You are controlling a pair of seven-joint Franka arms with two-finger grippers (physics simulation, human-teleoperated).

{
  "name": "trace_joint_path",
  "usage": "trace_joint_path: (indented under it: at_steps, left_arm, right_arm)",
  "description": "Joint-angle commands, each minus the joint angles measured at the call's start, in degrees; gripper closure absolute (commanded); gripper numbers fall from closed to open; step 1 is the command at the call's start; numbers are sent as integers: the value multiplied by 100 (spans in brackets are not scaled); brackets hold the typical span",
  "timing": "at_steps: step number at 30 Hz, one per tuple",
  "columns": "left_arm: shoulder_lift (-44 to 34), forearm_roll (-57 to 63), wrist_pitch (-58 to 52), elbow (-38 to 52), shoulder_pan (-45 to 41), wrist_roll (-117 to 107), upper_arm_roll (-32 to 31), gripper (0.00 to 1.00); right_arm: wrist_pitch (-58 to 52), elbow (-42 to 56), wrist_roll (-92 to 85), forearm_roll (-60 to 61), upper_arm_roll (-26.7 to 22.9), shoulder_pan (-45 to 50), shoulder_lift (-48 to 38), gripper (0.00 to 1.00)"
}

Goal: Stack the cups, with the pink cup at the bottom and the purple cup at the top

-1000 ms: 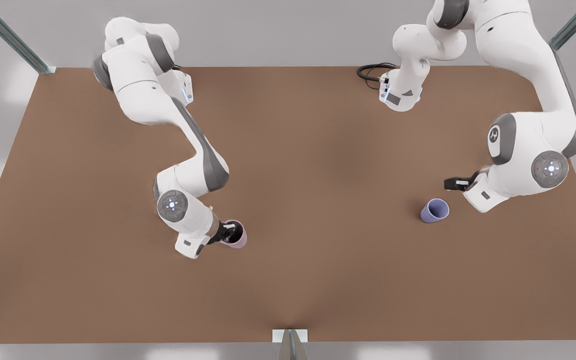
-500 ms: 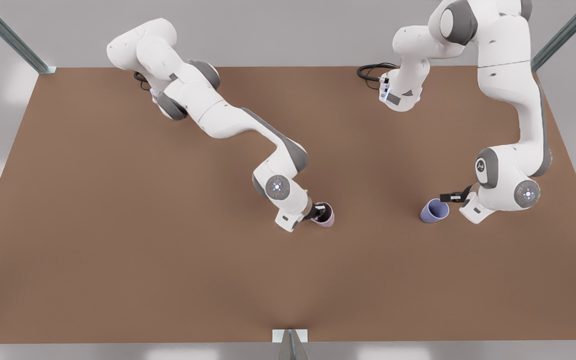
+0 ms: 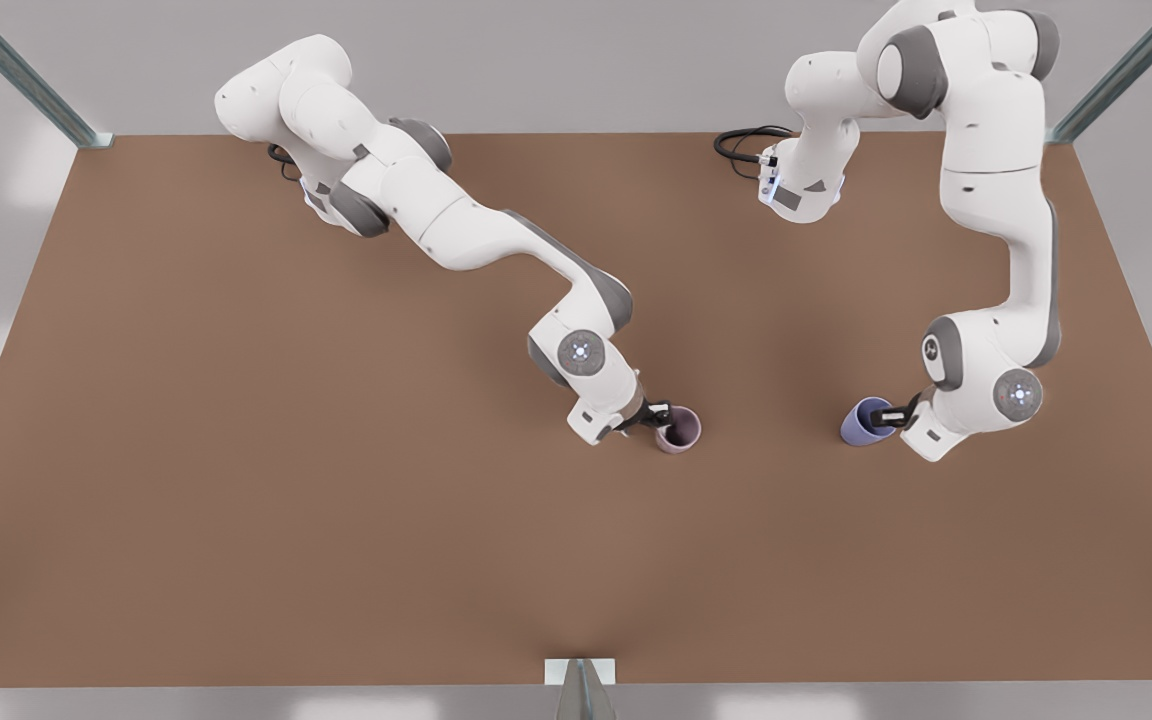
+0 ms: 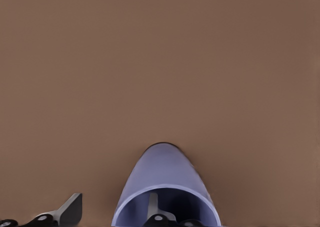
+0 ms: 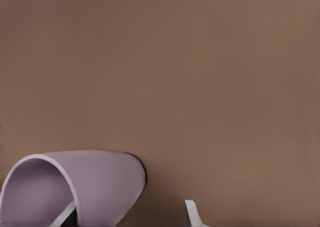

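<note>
Brown table (image 3: 236, 450), both cups upright. Right gripper (image 3: 658, 418) at pink cup (image 3: 679, 430), fingers spread across the rim, one inside. Left gripper (image 3: 888, 412) straddling purple cup (image 3: 864, 421) rim, spread too, well toward front view's right of pink. Probably clamp, lift, carry over.

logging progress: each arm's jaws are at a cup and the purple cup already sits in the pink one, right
Not stacked: the front view shows the purple cup and the pink cup apart on the table. The rest holds: left gripper at the purple cup, right gripper at the pink, jaws open.
</note>
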Motion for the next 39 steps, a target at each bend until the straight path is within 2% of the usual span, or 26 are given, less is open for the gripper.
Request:
trace_joint_path:
  at_steps: [1,7,9,11,12,13,14,15,16,18,20,23,26,27,34,36,38,39]
  left_arm:
    - [-7,-13,48,-13,-1,-8,-67,75]
    - [-33,-13,4,5,-1,1,-128,79]
    - [-60,5,4,49,-1,-8,-216,79]
    - [-95,66,-162,233,-1,71,-207,79]
    - [-103,66,-470,400,-9,80,-207,79]
    - [-191,66,-549,409,-9,72,-199,79]
    - [-288,58,-935,611,-9,63,-207,79]
    - [-323,23,-1375,945,-9,-34,-207,79]
    - [-437,5,-1534,1095,-97,-367,-409,79]
    - [-358,58,-1850,1622,-703,-1993,-664,79]
    - [-95,58,-2430,2386,-1151,-3162,-919,79]
    - [221,5,-2677,2975,-1872,-4138,-919,79]
    - [793,-4,-2571,3793,-2365,-4595,-919,79]
    - [811,-4,-2527,3793,-2400,-4604,-928,79]
    - [652,58,-2615,3310,-2356,-4499,-937,79]
    - [661,66,-2571,3248,-2338,-4499,-937,79]
    - [679,58,-2448,3222,-2312,-4455,-946,79]
    - [670,49,-2334,3169,-2303,-4455,-972,79]
  right_arm:
    - [135,2,863,84,8,2,-14,0]
    - [29,11,863,84,9,116,-155,0]
    - [-181,-6,845,67,-18,72,-488,0]
    - [-673,-129,784,14,-439,-77,-918,0]
    - [-875,-524,460,-56,-624,-463,-1445,0]
    - [-1568,-735,-173,-65,-624,-1017,-1929,0]
    - [-2755,-981,-850,-319,-668,-1421,-2588,0]
    - [-3178,-1630,-1009,-417,-668,-1729,-3378,0]
    - [-3179,-3124,-1702,-443,-668,-2168,-4644,0]
    - [-3406,-4093,-2854,-417,-668,-3109,-5568,0]
    - [-4374,-3619,-3532,-408,-677,-3918,-5613,0]
    - [-4436,-3442,-4112,-390,-660,-4094,-5340,0]
    - [-3434,-5130,-4331,-338,-659,-4059,-6509,0]
    - [-3460,-5051,-4497,-373,-651,-4032,-6518,0]
    - [-2783,-5086,-10315,-891,-484,-3997,-6377,0]
    - [-2520,-5113,-11494,-909,-466,-3997,-6377,0]
    - [-2458,-4981,-11478,-918,-466,-3884,-6298,2]
    - [-2537,-4779,-10276,-970,-466,-3804,-6184,0]
